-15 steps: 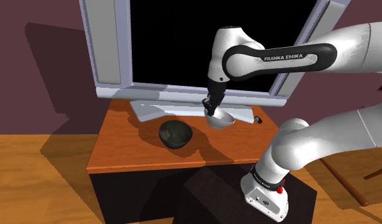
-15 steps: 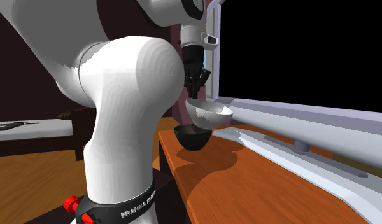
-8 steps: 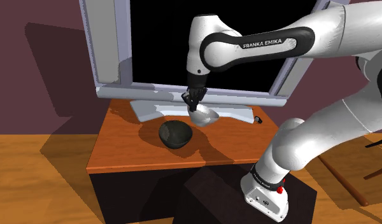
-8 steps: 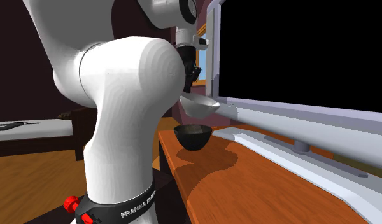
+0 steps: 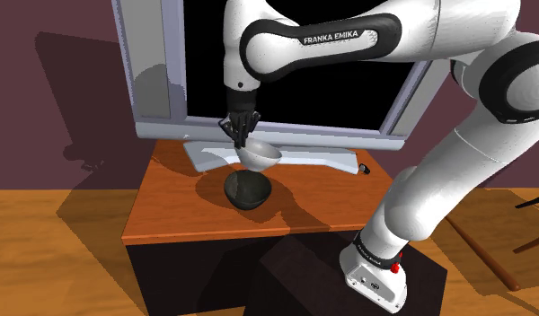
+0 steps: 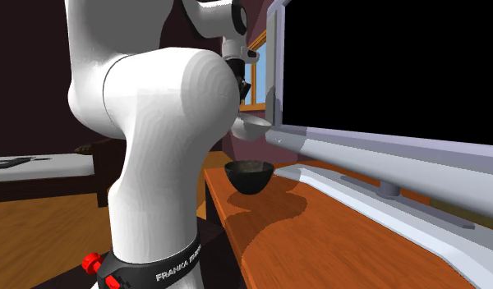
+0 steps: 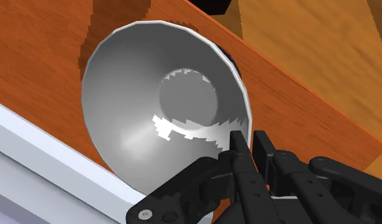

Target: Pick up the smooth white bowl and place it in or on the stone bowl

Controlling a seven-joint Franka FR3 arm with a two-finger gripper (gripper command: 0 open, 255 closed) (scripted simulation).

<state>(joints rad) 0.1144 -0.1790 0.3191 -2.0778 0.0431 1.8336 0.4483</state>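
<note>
Gripper (image 5: 241, 126), fingers clenching the rim of the white bowl (image 5: 261, 155), has been carrying it sideways. It is now hanging tilted above the dark stone bowl (image 5: 248, 189), not touching. Lowering seems due.

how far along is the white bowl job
Done: the gripper clasps the white bowl by its rim, clear of the table. In hand: the bowl hangs roughly above the dark bowl. Left: lower it in and release.

Dim room, lit from above; dark shadows lie on the table (image 5: 169, 211), and a jagged white glare sits inside the pale bowl (image 7: 164, 105)
</note>
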